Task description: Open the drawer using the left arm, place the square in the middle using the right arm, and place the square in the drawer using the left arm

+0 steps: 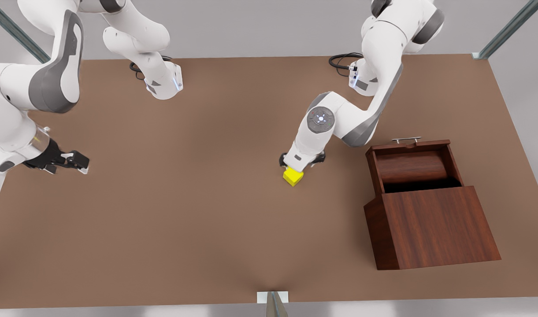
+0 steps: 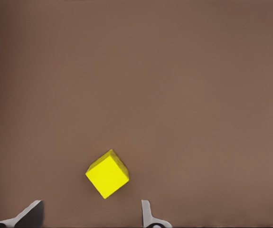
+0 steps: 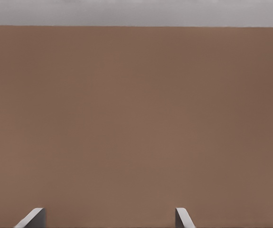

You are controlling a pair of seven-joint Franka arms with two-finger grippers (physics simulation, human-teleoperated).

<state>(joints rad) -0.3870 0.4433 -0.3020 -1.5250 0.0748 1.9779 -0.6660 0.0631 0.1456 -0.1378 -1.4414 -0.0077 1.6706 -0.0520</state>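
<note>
The cube [image 1: 293, 177] is small, bright yellow, with crisp edges, and it lies on the bare brown table [image 1: 185, 211] near the middle, well apart from the box [image 1: 432, 229]. In the left wrist view the cube [image 2: 107, 174] sits cornerwise on the table, ahead of the two spread fingertips [image 2: 146, 213] and apart from both. The left gripper [image 1: 296, 166] hangs just above it, fingers released, gripping nothing.

The drawer [image 1: 412, 165] is pulled out of the dark reddish wood box, its silver handle [image 1: 406, 140] on the far side.

The right gripper [image 1: 75, 160] waits at the front view's left, high over the table, fingers [image 3: 183, 219] parted and empty.
</note>
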